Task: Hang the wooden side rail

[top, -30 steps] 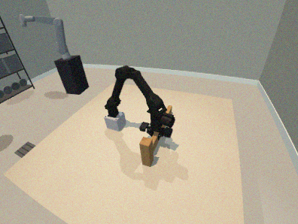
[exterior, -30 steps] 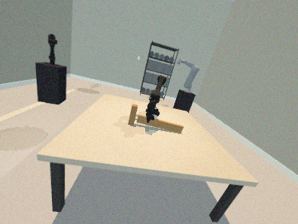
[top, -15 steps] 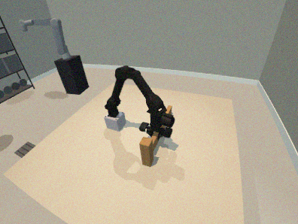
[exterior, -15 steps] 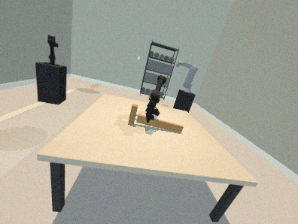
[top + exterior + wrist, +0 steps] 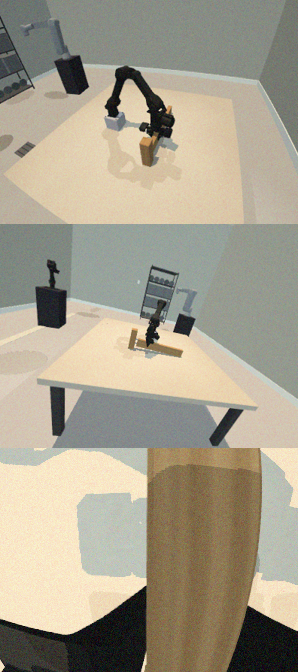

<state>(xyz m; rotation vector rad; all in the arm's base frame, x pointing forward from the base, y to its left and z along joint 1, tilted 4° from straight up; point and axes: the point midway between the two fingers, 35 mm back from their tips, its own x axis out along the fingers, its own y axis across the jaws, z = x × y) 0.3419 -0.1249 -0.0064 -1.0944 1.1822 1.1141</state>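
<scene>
The wooden post point(image 5: 147, 152) point(image 5: 132, 338) stands upright on the table. The wooden rail point(image 5: 169, 110) point(image 5: 169, 349) point(image 5: 200, 548) slopes from a raised end beside the post down to its far end, which appears to be on the table. In the exterior view a narrow gap with a small pale bit shows between rail and post. The hooks, pins and slot are too small or hidden to make out, so whether they touch cannot be told. My gripper point(image 5: 156, 136) point(image 5: 149, 344) point(image 5: 180, 593) is shut on the rail, nearer its post end, with a dark finger on each side in the wrist view.
The arm's pale base point(image 5: 114, 121) sits on the table point(image 5: 203, 169) point(image 5: 113, 374) to the left of the rail in the top view. A shelf rack point(image 5: 158, 292) and other robots on black pedestals point(image 5: 72, 75) point(image 5: 51, 307) stand away from the table.
</scene>
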